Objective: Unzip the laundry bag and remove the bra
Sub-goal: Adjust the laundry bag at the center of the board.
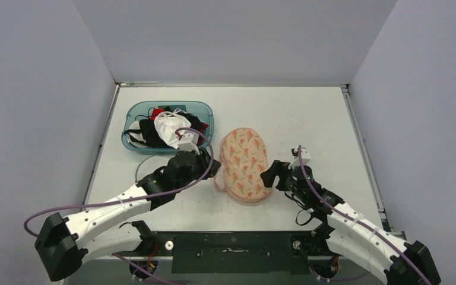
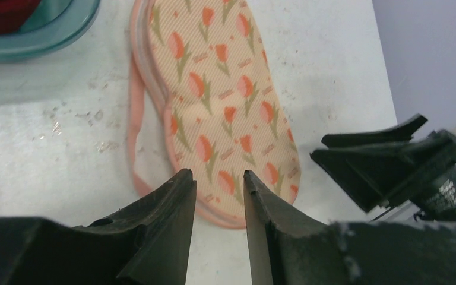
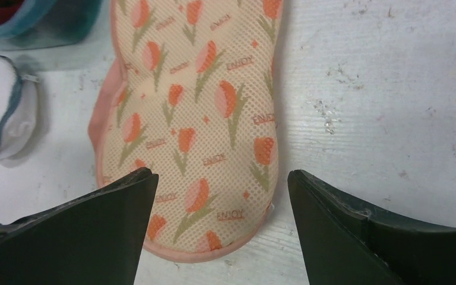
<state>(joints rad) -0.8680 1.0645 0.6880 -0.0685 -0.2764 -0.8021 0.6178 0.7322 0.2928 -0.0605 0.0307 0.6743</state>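
The laundry bag (image 1: pixel 244 164) is a peach mesh pouch with orange tulips and a pink rim, lying flat mid-table. It looks closed; the bra is hidden. My left gripper (image 1: pixel 215 168) hovers at the bag's left edge, jaws a little apart and empty; in the left wrist view the gripper (image 2: pixel 218 178) sits over the bag's (image 2: pixel 225 107) near end. My right gripper (image 1: pixel 269 176) is open and empty at the bag's right edge; in the right wrist view the gripper (image 3: pixel 221 178) frames the bag's (image 3: pixel 202 119) near end.
A teal plastic bin (image 1: pixel 132 114) with several dark, red and white garments stands at the back left, just behind my left arm. Grey walls close in the table on three sides.
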